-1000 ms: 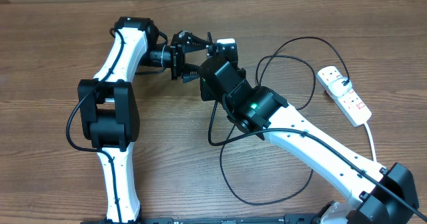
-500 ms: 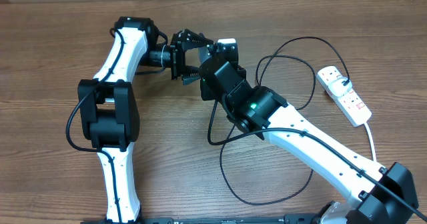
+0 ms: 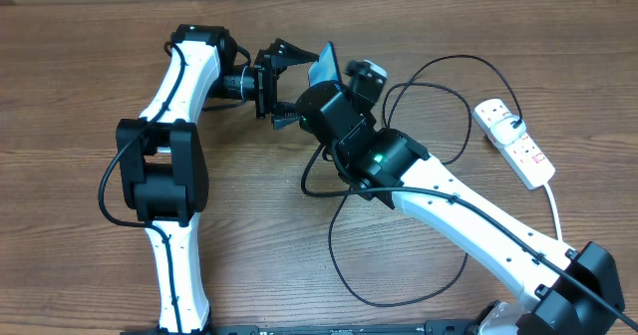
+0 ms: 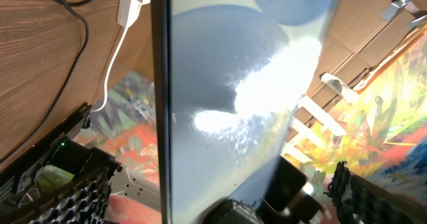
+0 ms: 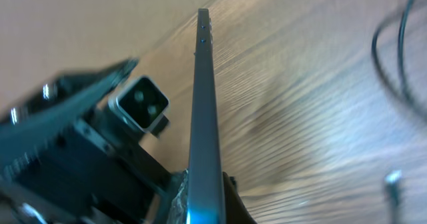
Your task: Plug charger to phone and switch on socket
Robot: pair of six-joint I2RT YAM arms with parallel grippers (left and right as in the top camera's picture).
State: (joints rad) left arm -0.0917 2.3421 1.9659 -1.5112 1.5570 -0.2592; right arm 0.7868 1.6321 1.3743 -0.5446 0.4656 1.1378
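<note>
With right pincer (image 5: 202,199) clamped on the phone (image 5: 203,104) and left pincer (image 3: 287,76) wide apart, hold phone steady on its edge and bring it between the left pincer's open fingers.

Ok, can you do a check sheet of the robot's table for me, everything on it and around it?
Surface: brown wooden table.
Job's things: phone held on edge; socket lying at the right; charger looping loose on the table.
Clutter: nothing seen.
Grippers: left gripper, fingers wide open beside the phone; right gripper, fingers shut on the phone.
Cables: thick white cord leaves the socket.
Surroundings: cardboard and a colourful painted surface past the table.
</note>
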